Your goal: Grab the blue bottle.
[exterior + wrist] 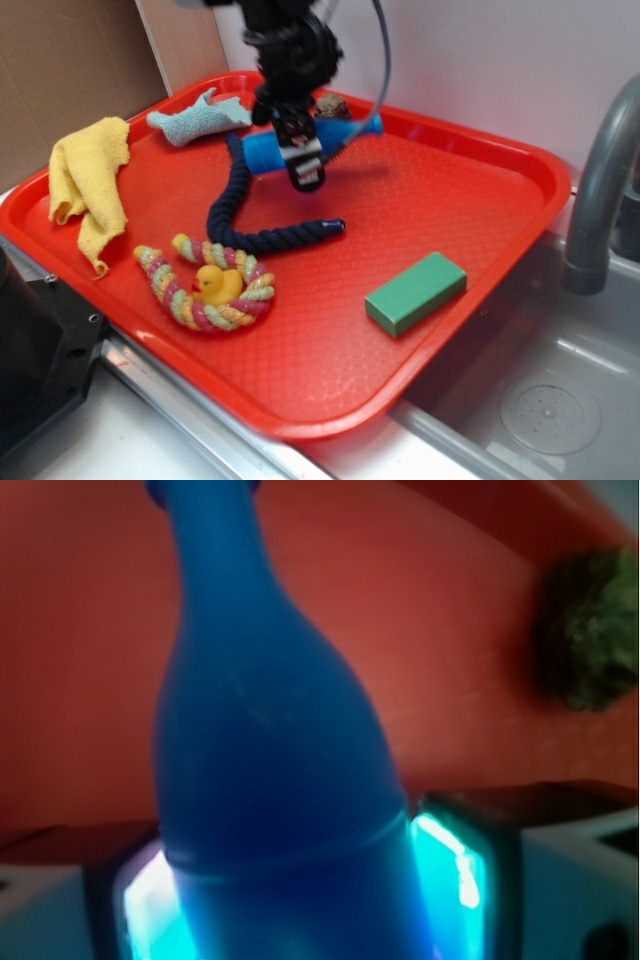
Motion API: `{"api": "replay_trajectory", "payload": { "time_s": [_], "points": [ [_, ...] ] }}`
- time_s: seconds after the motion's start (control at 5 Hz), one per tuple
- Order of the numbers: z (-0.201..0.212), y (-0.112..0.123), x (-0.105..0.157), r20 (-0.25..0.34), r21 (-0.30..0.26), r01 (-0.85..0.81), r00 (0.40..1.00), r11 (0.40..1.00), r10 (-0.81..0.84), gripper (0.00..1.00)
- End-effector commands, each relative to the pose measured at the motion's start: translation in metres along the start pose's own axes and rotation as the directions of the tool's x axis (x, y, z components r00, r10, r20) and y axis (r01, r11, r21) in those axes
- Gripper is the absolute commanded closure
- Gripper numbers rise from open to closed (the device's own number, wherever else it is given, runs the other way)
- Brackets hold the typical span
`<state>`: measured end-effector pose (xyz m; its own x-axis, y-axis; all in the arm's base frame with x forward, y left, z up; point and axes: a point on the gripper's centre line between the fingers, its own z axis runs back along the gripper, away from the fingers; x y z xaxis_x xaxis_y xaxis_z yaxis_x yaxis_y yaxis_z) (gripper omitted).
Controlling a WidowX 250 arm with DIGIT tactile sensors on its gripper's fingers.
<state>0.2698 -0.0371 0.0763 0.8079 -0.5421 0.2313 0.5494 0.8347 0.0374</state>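
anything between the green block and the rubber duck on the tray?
Yes, part of the striped rope. The exterior view shows the green block and the rubber duck with open tray surface between them, apart from the striped rope coiled around the duck.

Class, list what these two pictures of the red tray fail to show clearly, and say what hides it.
- Exterior view: the pincer covers the middle of the blue bottle.
- Wrist view: the bottle's base is cut off by the bottom edge.
- Wrist view: the fuzzy lump is too blurred to identify.

Smooth plastic blue bottle (270, 760), textured plastic tray (480, 190), fuzzy yellow cloth (88, 185).
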Motion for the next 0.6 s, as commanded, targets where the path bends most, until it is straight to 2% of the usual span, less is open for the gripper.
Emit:
{"api": "replay_trajectory", "payload": {
  "time_s": [0.0, 0.2, 0.4],
  "points": [
    [0.111, -0.041, 0.038, -0.076, 0.008, -0.470, 0.880, 0.882, 0.470, 1.00],
    [0.164, -0.037, 0.039, -0.109, -0.078, -0.566, 0.823, 0.821, 0.557, 1.00],
    [0.175, -0.031, 0.037, -0.119, -0.077, -0.603, 0.796, 0.794, 0.593, 1.00]
  ]
}}
